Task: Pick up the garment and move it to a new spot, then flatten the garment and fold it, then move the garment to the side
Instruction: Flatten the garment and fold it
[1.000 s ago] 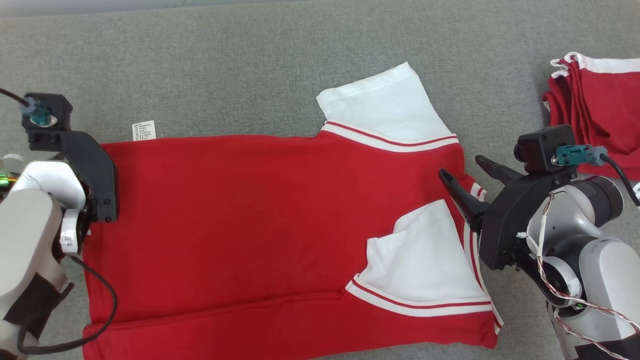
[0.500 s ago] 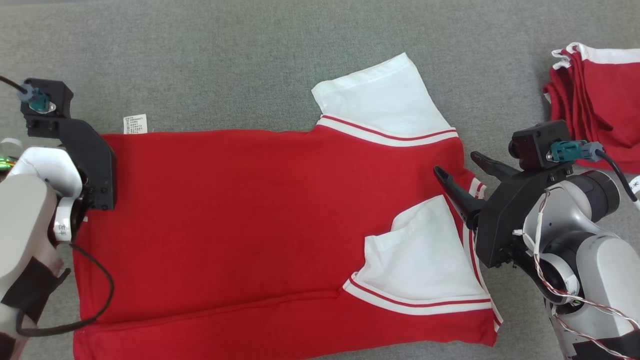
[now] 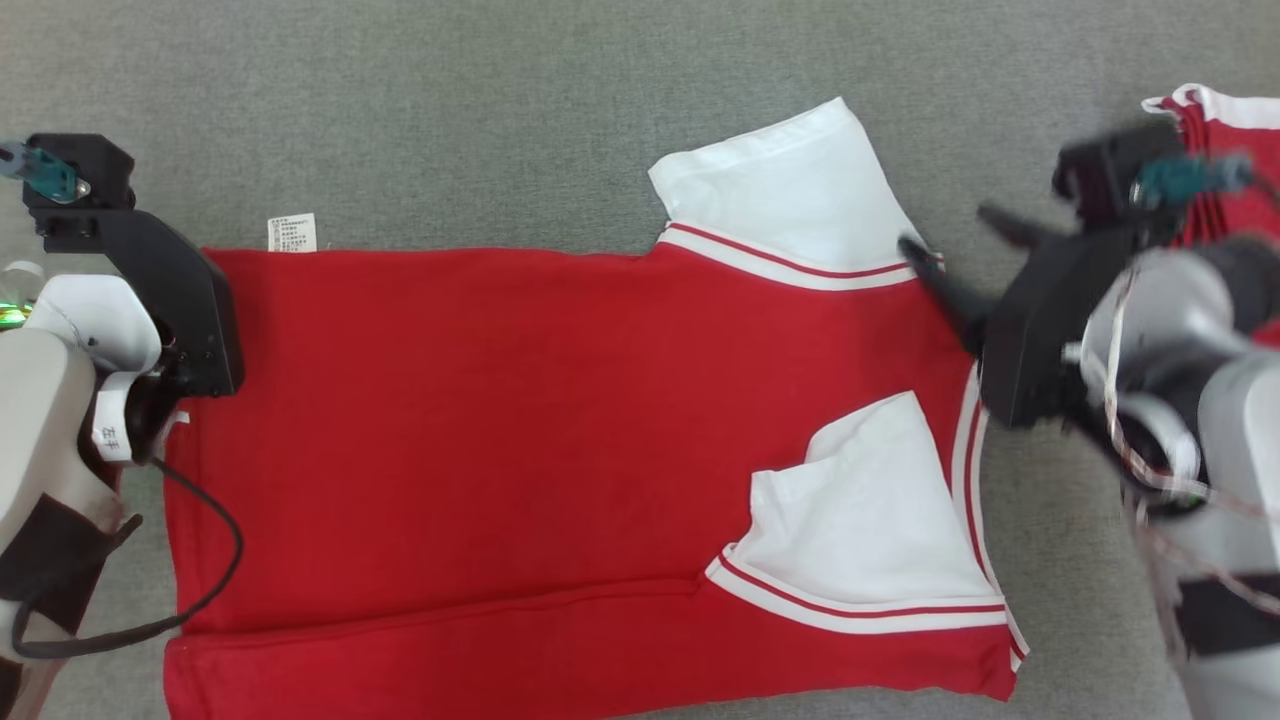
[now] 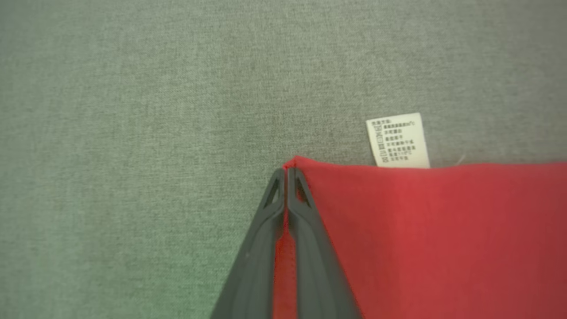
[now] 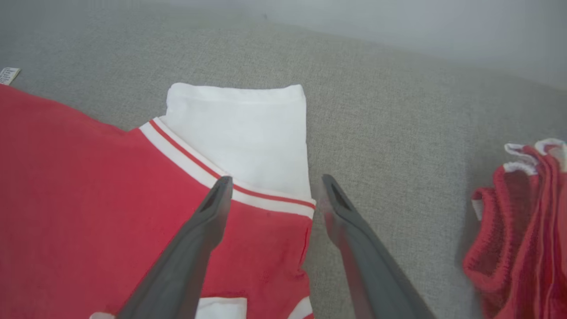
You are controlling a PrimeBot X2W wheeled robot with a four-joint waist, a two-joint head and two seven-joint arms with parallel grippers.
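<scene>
Fold under way on the grey surface (image 3: 500, 120): my left end effector (image 4: 287, 173) is clamped on the far hem corner of the red garment (image 3: 500, 420), which lies spread flat with one white sleeve (image 3: 870, 510) tucked in. My right end effector (image 5: 275, 179) hovers with its jaws wide over the far shoulder. I judge it must close on the outer cuff corner of the far white sleeve next, so both corners lift together

The right gripper's (image 5: 275, 178) fingers (image 5: 199, 230) stood wide apart above the red garment (image 5: 88, 177). One tip hung over the white-and-red striped band (image 5: 190, 164) below the white sleeve (image 5: 239, 128); the other lay past the garment's edge, over the grey counter (image 5: 398, 110). A care label (image 5: 9, 75) showed at far left, and a pile of red clothes (image 5: 522, 230) lay well apart on the right.
</scene>
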